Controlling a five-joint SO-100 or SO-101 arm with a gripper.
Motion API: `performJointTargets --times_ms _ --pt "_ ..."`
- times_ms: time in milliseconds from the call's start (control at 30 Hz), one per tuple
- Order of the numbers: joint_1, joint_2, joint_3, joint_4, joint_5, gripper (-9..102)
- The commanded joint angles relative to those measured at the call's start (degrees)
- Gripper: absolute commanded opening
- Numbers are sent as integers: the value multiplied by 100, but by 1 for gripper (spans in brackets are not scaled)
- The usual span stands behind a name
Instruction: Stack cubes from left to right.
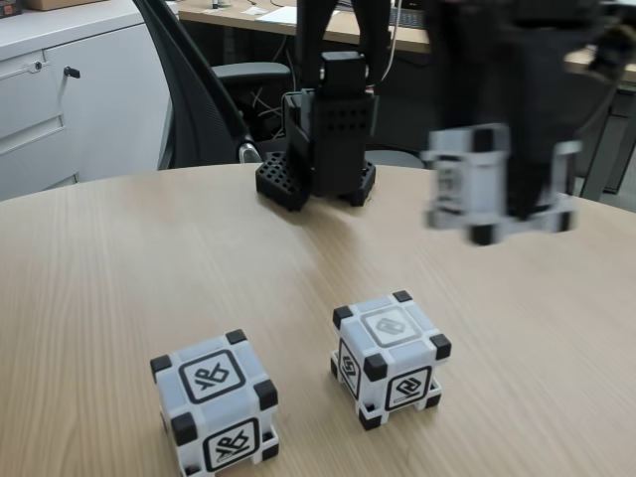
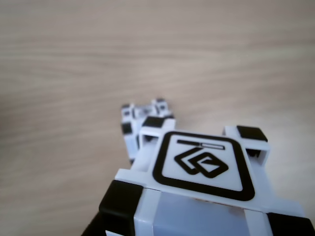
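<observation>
My gripper [image 1: 532,199] is shut on a cube [image 1: 467,184] and holds it in the air above the right side of the table, blurred by motion. Two more cubes rest on the table: one at the front left [image 1: 214,402] and one near the front middle [image 1: 390,356], a short gap apart. Seen close up in the other view, the held cube [image 2: 202,167] has a black-framed glyph on its face. Beyond and below it, part of another cube [image 2: 130,123] shows on the table; I cannot tell which one it is.
The arm's black base [image 1: 318,169] stands at the back middle of the round wooden table [image 1: 119,278]. Behind the table are a black office chair [image 1: 214,99], a white cabinet [image 1: 70,89] at the left and desks further back.
</observation>
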Motion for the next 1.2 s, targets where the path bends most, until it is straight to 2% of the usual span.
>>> performJointTargets --times_ms 0,433,733,1033,1167 --pt "615 281 -53 88 -272 0" --pt "2162 255 -53 9 -1002 0" --pt "2646 -475 -70 -9 -1151 0" --pt "2681 -932 -167 -26 -1187 0" --pt "2689 -967 -176 -360 -1204 0"
